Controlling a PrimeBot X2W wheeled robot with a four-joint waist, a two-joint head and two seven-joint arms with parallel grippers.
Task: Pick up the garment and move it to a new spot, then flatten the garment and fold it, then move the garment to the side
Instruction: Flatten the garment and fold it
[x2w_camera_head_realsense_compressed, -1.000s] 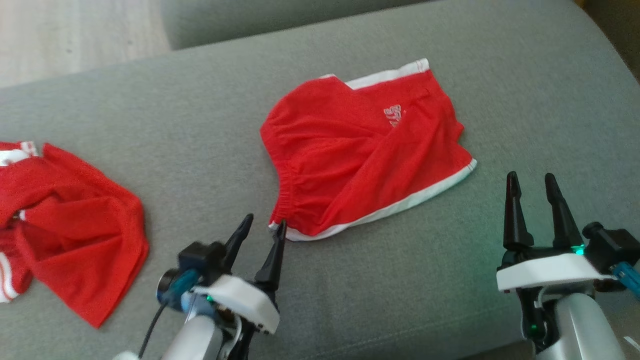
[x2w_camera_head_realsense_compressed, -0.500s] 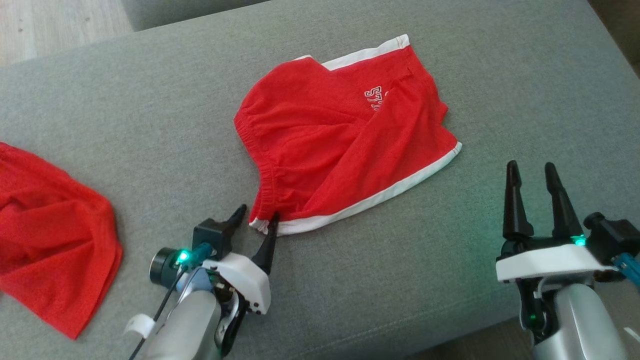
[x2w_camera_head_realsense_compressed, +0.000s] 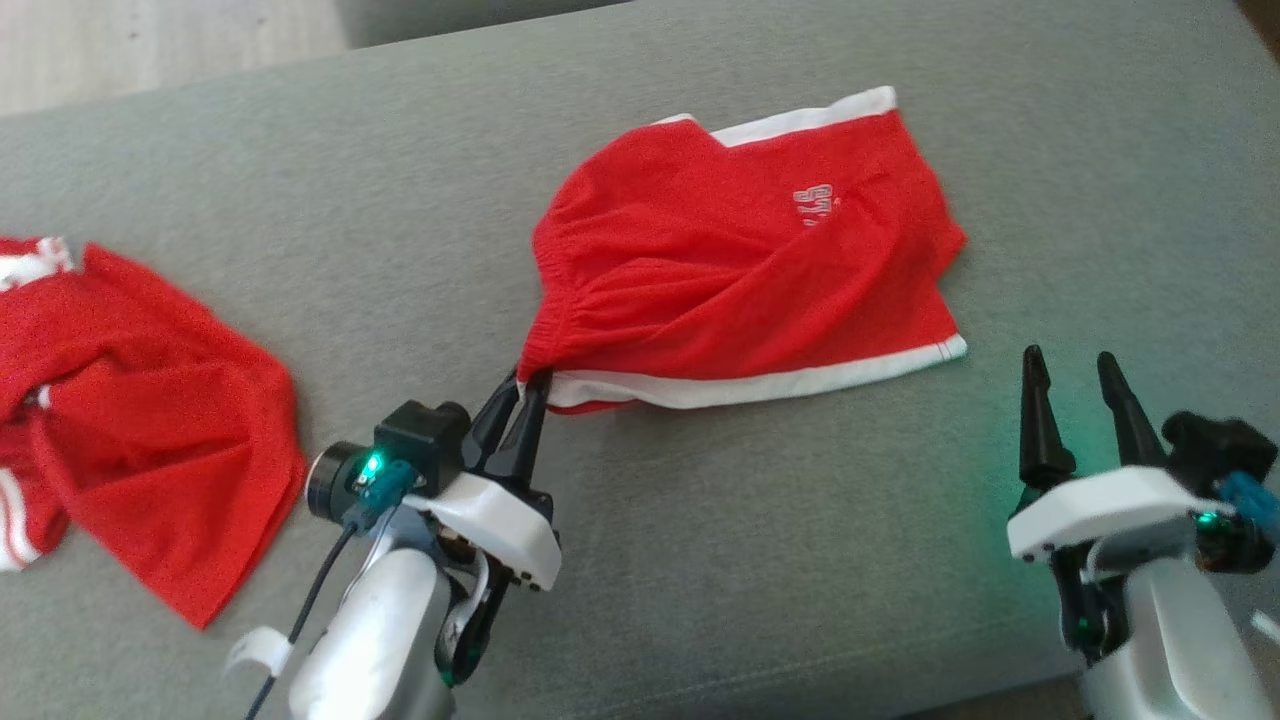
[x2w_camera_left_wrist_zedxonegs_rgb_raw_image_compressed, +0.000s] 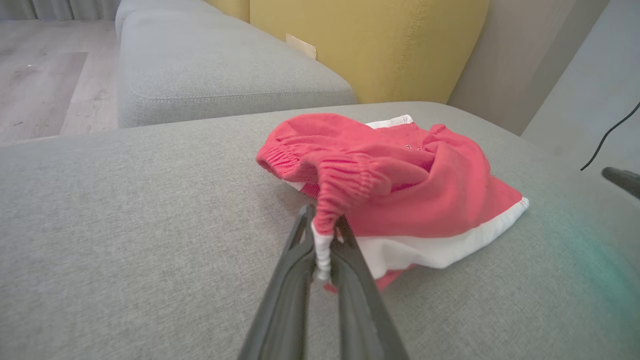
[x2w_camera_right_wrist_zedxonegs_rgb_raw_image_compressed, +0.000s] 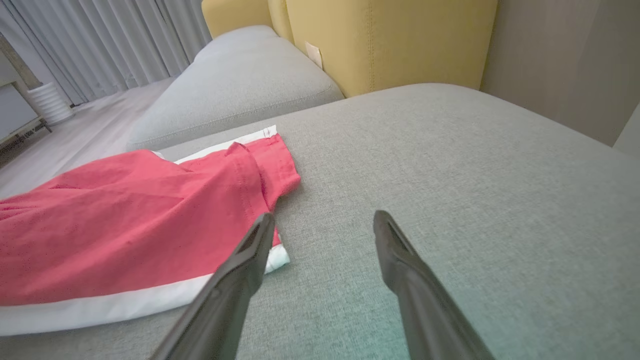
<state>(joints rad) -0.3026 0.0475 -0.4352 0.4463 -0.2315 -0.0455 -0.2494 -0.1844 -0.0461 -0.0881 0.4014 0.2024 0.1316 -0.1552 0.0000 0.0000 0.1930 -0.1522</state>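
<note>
Left pincer (x2w_camera_head_realsense_compressed: 527, 384) now tight on garment (x2w_camera_head_realsense_compressed: 700, 270) corner

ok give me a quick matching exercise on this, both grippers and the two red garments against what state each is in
1 left gripper
2 right gripper
3 red shorts
4 other red garment

a open, holding nothing
b crumpled at the robot's far left
c shut on a waistband corner
d one corner pinched, rest lying on the sofa

Pairs: 1-c, 2-a, 3-d, 4-b
</note>
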